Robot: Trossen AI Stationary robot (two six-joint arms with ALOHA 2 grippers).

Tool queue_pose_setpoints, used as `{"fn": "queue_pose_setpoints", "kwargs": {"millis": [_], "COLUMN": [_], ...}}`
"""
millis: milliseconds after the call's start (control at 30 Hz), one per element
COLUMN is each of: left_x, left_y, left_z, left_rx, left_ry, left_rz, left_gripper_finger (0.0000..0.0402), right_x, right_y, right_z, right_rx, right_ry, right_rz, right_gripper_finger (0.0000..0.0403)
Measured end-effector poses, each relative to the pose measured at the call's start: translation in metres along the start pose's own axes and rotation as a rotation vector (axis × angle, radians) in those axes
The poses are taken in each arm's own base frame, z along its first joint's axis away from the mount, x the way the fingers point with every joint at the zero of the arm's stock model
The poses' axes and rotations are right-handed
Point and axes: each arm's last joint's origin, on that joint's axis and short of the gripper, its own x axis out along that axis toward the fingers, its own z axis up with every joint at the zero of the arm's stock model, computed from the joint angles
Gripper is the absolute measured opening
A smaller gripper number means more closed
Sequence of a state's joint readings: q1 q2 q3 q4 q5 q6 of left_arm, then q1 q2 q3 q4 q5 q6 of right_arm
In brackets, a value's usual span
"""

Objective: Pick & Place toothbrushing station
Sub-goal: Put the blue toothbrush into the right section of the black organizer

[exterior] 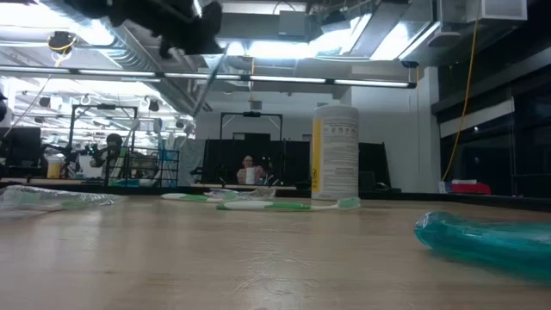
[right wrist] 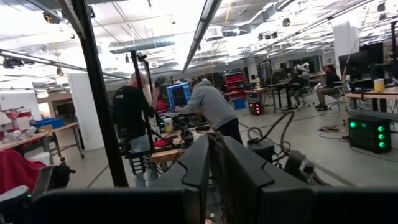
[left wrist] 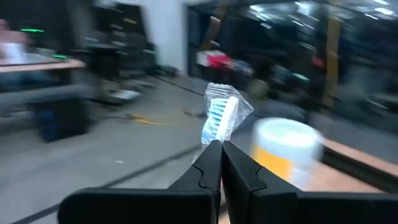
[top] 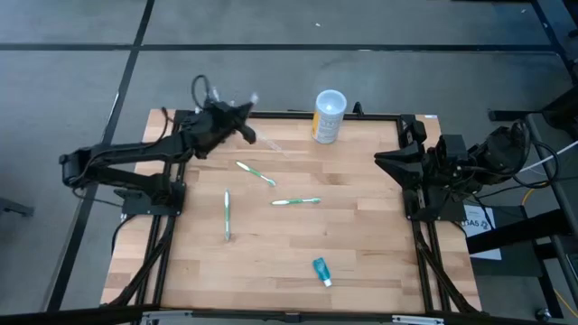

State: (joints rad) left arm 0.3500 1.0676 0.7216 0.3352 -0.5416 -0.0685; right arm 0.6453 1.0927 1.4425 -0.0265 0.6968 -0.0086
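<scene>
- The left gripper is raised over the table's far-left corner, jaws closed on a toothbrush with a plastic-wrapped head.
- The cup stands at the far edge, toward the right of the left gripper; the held brush's long axis angles toward the table's middle.
- The right arm is nearer the cup. The right gripper waits at the right edge, fingers nearly together, holding nothing.
- No black toothbrushing station shows in any view.
- The high view shows three loose toothbrushes and a teal tube; only the left wrist view shows the grip.
</scene>
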Motion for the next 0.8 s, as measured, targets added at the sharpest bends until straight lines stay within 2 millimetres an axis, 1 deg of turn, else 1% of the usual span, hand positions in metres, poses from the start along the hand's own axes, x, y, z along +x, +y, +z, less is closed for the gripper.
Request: {"fn": "queue_pose_setpoints", "kwargs": {"millis": [167, 300, 400, 567, 667, 800], "left_x": [-0.005, -0.002, 0.004, 0.017, 0.025, 0.034], "left_y": [0.028, 0.047, 0.059, 0.074, 0.079, 0.077], "left_z": [-0.011, -0.021, -0.032, -0.042, -0.048, -0.061], "left_rx": [-0.005, -0.027, -0.041, -0.076, -0.106, -0.114], "left_ry": [-0.092, -0.161, -0.186, -0.252, -0.265, -0.223], "left_rz": [0.239, 0.362, 0.403, 0.430, 0.426, 0.416], "left_gripper_finger": [0.0001, 0.0001, 0.0001, 0.0001, 0.0001, 0.0001], "right_x": [0.000, 0.000, 0.000, -0.001, -0.001, -0.001], "right_y": [-0.001, -0.002, -0.003, -0.005, -0.005, -0.005], "right_z": [0.000, 0.000, 0.001, 0.001, 0.001, 0.001], "right_rx": [0.000, 0.001, 0.004, 0.018, 0.028, 0.037], "right_ry": [0.000, -0.001, -0.002, -0.005, -0.005, -0.007], "right_rz": [-0.026, -0.065, -0.097, -0.137, -0.156, -0.161], "right_gripper_finger": [0.0049, 0.0049, 0.0049, 0.0049, 0.0049, 0.0049]}}
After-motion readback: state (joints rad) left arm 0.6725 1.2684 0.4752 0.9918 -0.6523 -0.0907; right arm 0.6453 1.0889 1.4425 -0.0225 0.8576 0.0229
